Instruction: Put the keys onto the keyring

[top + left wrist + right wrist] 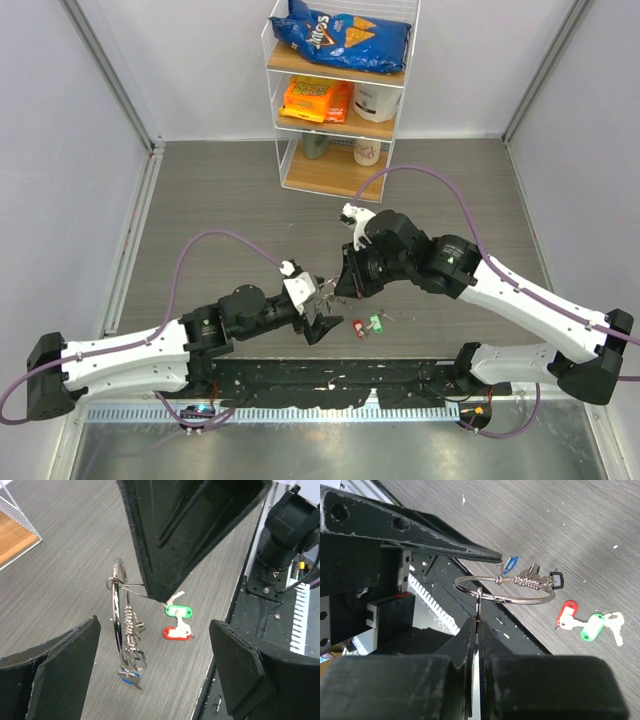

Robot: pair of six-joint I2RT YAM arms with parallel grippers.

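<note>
Silver keyring, several keys strung, hangs edge-up above counter, pinched by pressed-together right hand. Red key and green key lie loose on counter, lower centre of top view, just ahead of spread, empty left hand.

A shelf rack stands at the middle of the tabletop's far edge. A blue chip bag lies on top. Below it sit an orange packet and a white tub, and lowest a mug.

Both arms white-shelled with black joints, looping purple cables, scuffed matte-black pincer fingers
</note>
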